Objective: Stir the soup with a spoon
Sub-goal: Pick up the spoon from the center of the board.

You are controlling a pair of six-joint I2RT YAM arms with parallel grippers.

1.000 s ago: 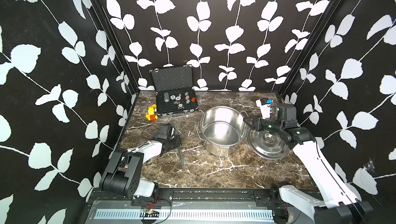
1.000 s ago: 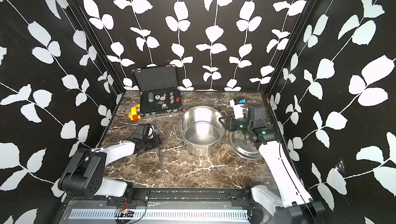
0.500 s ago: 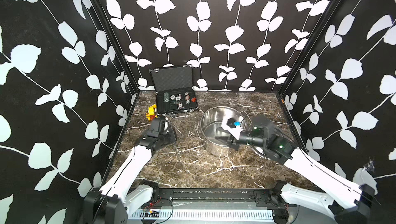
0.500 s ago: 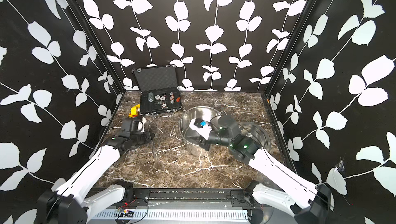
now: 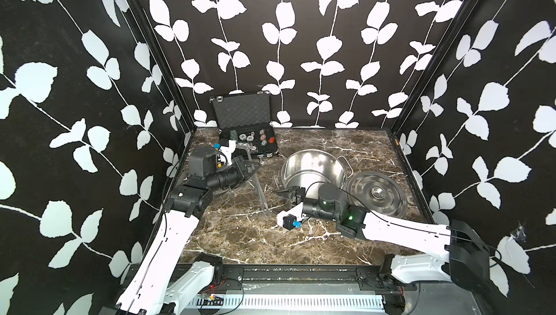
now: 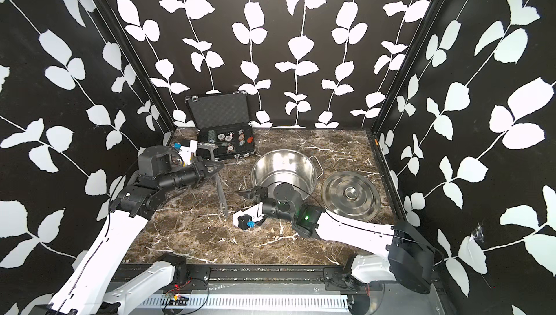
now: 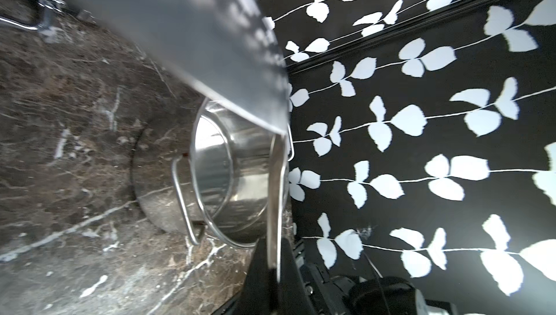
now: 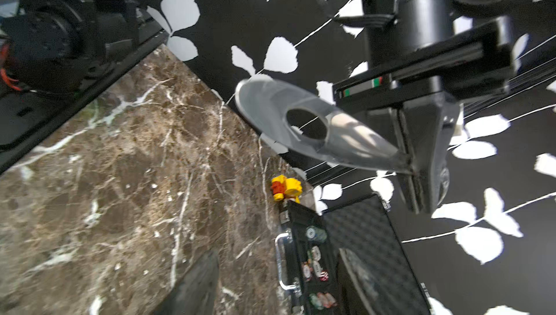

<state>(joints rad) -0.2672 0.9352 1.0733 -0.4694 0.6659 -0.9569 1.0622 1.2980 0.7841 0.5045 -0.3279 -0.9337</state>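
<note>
My left gripper [image 5: 254, 166] [image 6: 219, 167] is shut on the spoon [image 5: 260, 192] [image 6: 220, 193], a long silver handle held off the marble at the left, slanting from the case toward the front. In the left wrist view the thin handle [image 7: 275, 193] runs between the fingers [image 7: 258, 271]. The right wrist view shows the spoon's wide end with a hole [image 8: 264, 99]. The steel pot [image 5: 316, 166] [image 6: 284, 167] stands mid-table; no soup shows in it. My right gripper [image 5: 285, 193] [image 6: 248, 192] [image 8: 279, 292] hovers open and bare in front of the pot, pointing left toward the spoon.
The round steel lid [image 5: 377, 194] [image 6: 349, 193] lies right of the pot. An open black case with poker chips [image 5: 248, 139] [image 6: 224, 136] stands at the back left, a yellow toy [image 8: 285, 190] beside it. Patterned walls close three sides.
The left gripper has lifted the spoon off the marble and turned it. The right arm swung from the lid across the pot's front to the left and opened its jaws wider.
</note>
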